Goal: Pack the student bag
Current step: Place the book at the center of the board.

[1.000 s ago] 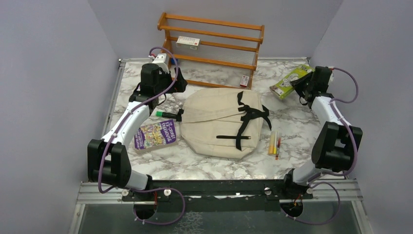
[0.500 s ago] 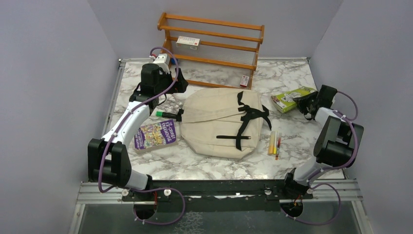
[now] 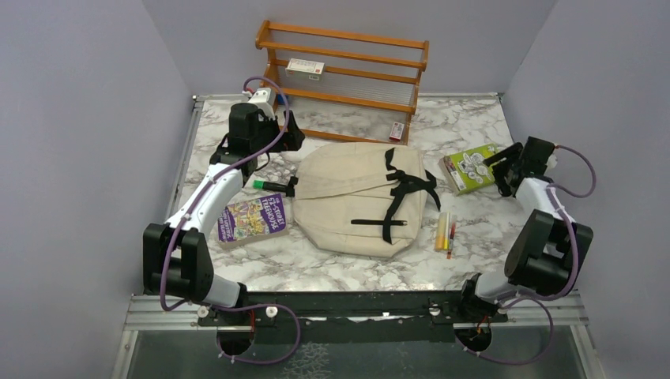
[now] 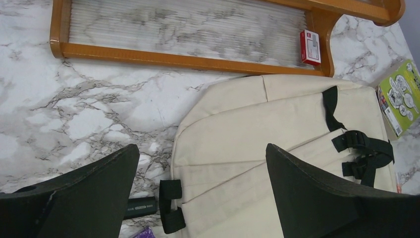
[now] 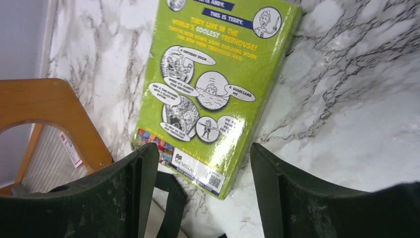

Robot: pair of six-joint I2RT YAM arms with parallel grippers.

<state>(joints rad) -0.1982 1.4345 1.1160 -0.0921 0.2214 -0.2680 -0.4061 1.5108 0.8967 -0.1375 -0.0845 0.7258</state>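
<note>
The left claw (image 4: 200,153) hangs spread wide, gripping nothing. The cream backpack (image 4: 277,129) lies flat on the table below it, reaching away to its right. The right claw (image 5: 202,153) is also spread open, with the green book (image 5: 213,89) lying flat on the marble table (image 5: 346,124) just beyond its fingertips.

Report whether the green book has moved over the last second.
Yes. The green book has come toward the near edge, away from the wooden rack, and now lies flat right of the student bag.
</note>
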